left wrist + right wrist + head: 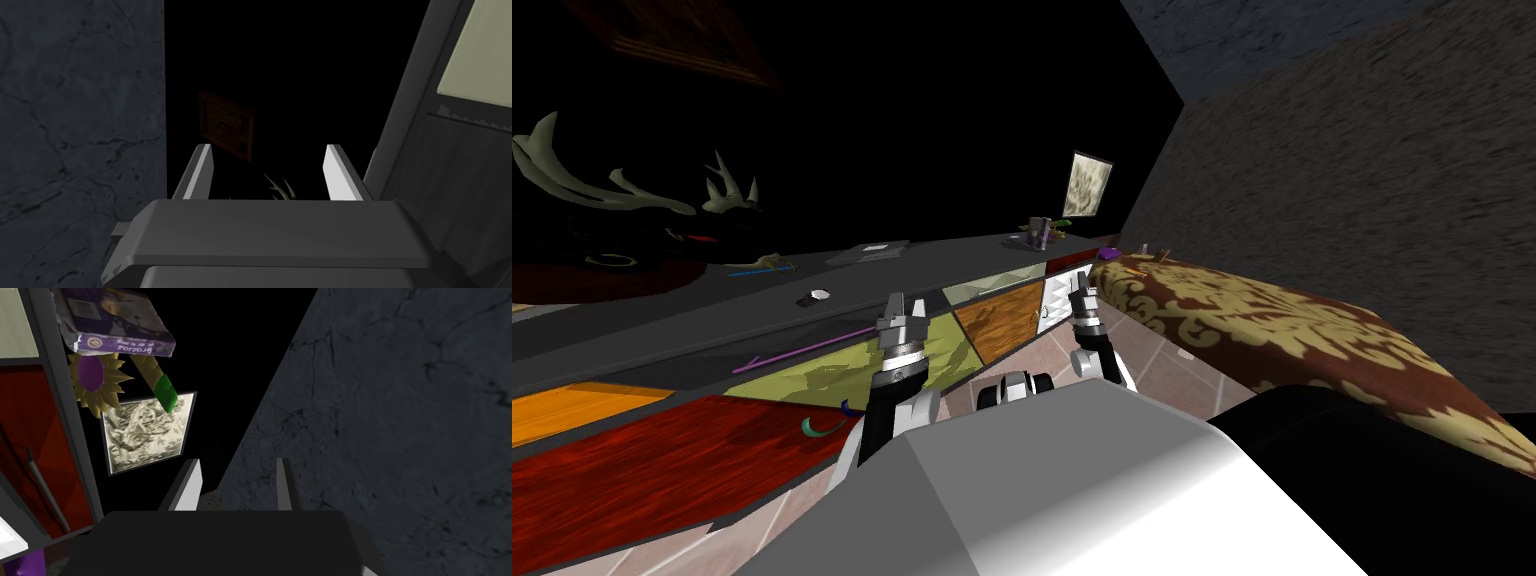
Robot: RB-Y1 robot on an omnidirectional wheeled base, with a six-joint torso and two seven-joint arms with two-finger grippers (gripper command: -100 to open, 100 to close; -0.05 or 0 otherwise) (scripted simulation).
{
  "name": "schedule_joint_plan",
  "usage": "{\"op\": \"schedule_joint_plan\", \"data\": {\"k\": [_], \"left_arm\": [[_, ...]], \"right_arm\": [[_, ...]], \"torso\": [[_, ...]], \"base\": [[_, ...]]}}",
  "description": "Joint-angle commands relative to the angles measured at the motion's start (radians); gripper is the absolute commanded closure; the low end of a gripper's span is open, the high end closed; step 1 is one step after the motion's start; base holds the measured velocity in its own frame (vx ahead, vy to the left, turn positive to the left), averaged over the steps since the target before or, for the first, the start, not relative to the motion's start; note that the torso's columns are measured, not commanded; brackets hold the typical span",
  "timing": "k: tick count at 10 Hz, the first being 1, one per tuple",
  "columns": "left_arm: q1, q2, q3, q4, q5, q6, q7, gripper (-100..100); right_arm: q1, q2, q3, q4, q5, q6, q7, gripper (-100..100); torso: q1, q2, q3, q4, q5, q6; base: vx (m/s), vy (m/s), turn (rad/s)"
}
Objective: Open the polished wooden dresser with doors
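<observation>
A long low dresser with a grey top (712, 320) runs across the head view, its front made of coloured door panels. A brown wood-grain door (999, 328) sits between an olive panel (842, 370) and a white panel (1057, 298). My left gripper (907, 300) is open in front of the olive panel, pointing up past the dresser's grey frame (400, 150). My right gripper (1083, 290) is open and empty near the white panel. In the right wrist view, a red door (30, 438) with a grey bar handle (47, 493) is beside my right gripper (237, 460).
A bed with a red and gold cover (1292, 330) stands close on the right, with a narrow strip of tiled floor (1152, 350) between it and the dresser. A purple book (120, 328), antlers (612, 185) and a framed picture (1087, 185) sit on or above the top. A black area lies behind.
</observation>
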Motion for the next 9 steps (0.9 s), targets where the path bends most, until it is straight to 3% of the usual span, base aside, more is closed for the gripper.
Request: {"op": "schedule_joint_plan", "data": {"k": [1,5,9], "left_arm": [[0.002,0.050,0.003,0.001,0.002,0.010,0.000,-100],[0.011,0.122,0.016,0.005,0.012,0.057,0.000,-100],[0.023,0.120,0.036,0.013,0.027,0.127,-0.001,-100]], "right_arm": [[0.000,0.000,0.000,0.000,0.000,0.000,0.000,0],[0.000,0.000,0.000,0.001,0.000,0.000,0.000,0],[0.000,0.000,0.000,0.000,0.000,0.000,0.000,0]], "torso": [[-0.001,0.033,-0.069,0.033,0.000,0.000],[-0.002,0.045,-0.095,0.046,0.000,0.000],[-0.001,0.047,-0.094,0.047,0.000,0.000]], "base": [[0.020,-0.035,0.016],[0.041,-0.075,0.045],[0.066,-0.165,0.068]]}}
